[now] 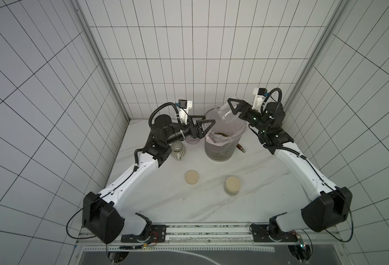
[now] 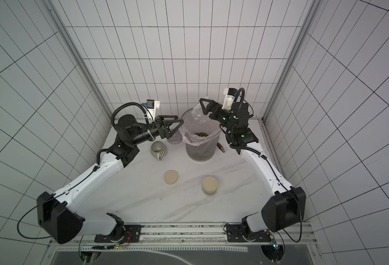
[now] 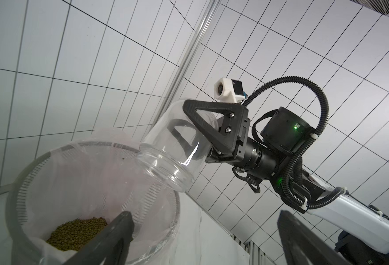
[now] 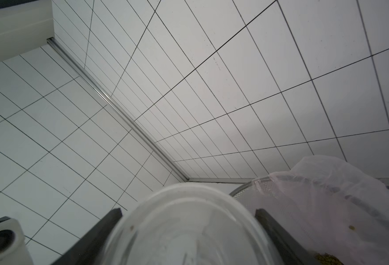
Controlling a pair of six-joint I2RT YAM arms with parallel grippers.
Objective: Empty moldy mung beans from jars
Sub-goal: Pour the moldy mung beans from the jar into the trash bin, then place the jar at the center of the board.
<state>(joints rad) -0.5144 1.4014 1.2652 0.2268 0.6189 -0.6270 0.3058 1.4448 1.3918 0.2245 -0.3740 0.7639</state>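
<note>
Glass jar (image 3: 166,158), emptied, is pinched mouth-down by the right gripper (image 3: 179,114) over the far bin (image 1: 218,158) holding mung beans (image 3: 79,231), the left gripper (image 1: 209,121) is spread, and one lidded jar (image 1: 233,184), near right, is yet to be emptied.

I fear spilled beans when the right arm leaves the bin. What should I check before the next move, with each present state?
1. jar empty: ok, nothing inside.
2. right gripper holds jar: ok, jaws on both sides.
3. beans in bin: ok.
4. left gripper free: ok, open.
5. second jar emptied: not ok, lid on.
6. table free of spills: ok, none seen.
</note>
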